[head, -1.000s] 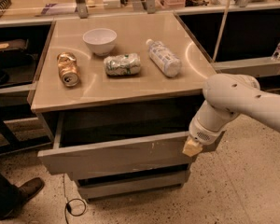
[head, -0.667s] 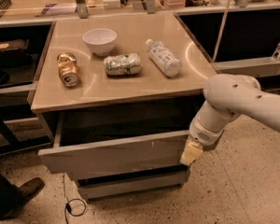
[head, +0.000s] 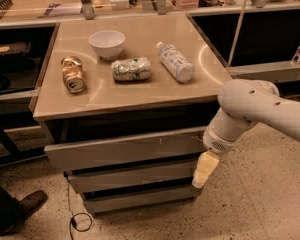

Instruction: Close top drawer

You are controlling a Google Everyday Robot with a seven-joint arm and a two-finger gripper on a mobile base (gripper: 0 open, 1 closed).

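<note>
The top drawer is a wide grey metal panel with no handle and small pale scratches right of its centre. It sits under the beige table top and stands only a little proud of the cabinet, with a dark gap above it. My gripper hangs from the white arm at the drawer front's right end, pointing down, close to or touching its lower right corner.
On the table top lie a white bowl, a gold can, a crushed can and a plastic bottle. Two shorter drawer fronts sit below. A person's shoe and a floor cable are at the lower left.
The top drawer has slid inward; less of its open inside shows. My gripper has stayed in place at the front's right end.
</note>
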